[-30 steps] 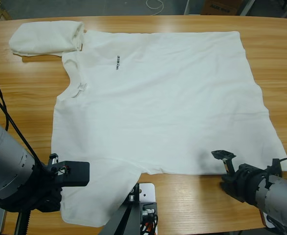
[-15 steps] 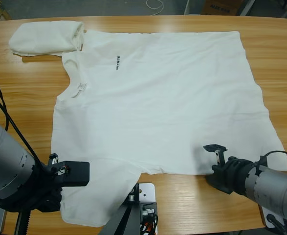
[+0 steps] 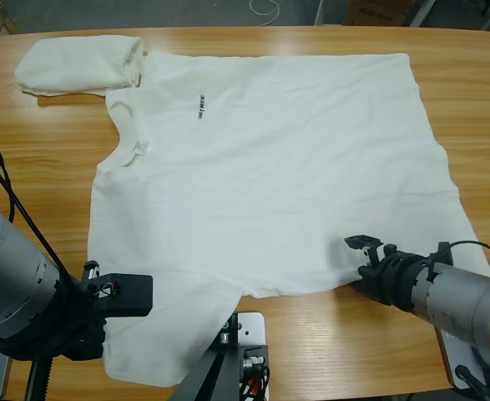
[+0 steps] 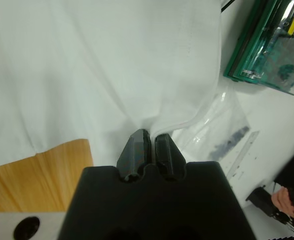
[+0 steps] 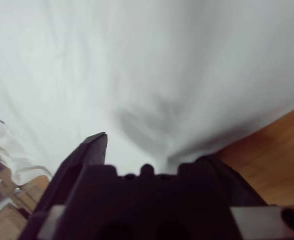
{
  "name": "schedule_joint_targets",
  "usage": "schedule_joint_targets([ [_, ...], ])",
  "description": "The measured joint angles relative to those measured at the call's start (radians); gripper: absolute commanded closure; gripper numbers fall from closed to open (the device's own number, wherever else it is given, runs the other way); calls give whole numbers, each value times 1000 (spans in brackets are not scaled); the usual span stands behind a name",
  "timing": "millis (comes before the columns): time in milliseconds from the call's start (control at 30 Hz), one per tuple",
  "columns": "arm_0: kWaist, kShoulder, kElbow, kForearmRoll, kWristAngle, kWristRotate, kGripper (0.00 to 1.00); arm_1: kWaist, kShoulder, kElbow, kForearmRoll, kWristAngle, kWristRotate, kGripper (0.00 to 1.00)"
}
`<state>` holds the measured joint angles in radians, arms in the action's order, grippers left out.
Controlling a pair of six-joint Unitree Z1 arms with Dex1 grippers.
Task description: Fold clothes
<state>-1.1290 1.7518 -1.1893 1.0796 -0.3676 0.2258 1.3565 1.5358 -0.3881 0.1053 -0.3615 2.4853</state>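
The spread T-shirt (image 3: 270, 184) lay flat across the middle of the counter (image 3: 53, 159), collar toward the camera's left and hem toward the right, so its long axis ran along the counter's length; a second, folded T-shirt (image 3: 78, 64) sat at the far left corner, touching its shoulder. The shirt's near edge was what both arms addressed. The right claw (image 3: 363, 253) stood at that edge near the hem, jaws spread with the cloth between them, the lower one seemingly slid under the fabric, though the wrist view was too close to be sure it had bitten. The left claw (image 4: 151, 147) was pressed together, pinching a fold of the near sleeve and holding it up off the counter.
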Motion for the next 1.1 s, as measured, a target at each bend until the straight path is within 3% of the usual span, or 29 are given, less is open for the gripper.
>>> schedule_joint_targets([
  [33, 0, 0, 0, 0, 0, 0, 1000, -16, -5, -1, 0, 9, -33, 994],
  [67, 0, 0, 0, 0, 0, 0, 1000, -27, -9, -1, 0, 18, -62, 1000],
  [200, 1, 0, 0, 0, 0, 0, 1000, -84, -18, -9, 21, 56, -146, 1000],
  [500, 3, 0, 0, 0, 0, 0, 1000, -152, -53, -61, 235, 103, -207, 1000],
  [1033, 3, 0, 0, 0, 8, 0, 1000, -160, -52, -78, 281, 115, -230, 1000],
  [1067, 3, 0, 0, 0, 8, 0, 1000, -163, -52, -78, 281, 118, -230, 923],
  [1100, 3, 0, 0, 0, 8, 0, 1000, -168, -53, -78, 281, 121, -231, 689],
])
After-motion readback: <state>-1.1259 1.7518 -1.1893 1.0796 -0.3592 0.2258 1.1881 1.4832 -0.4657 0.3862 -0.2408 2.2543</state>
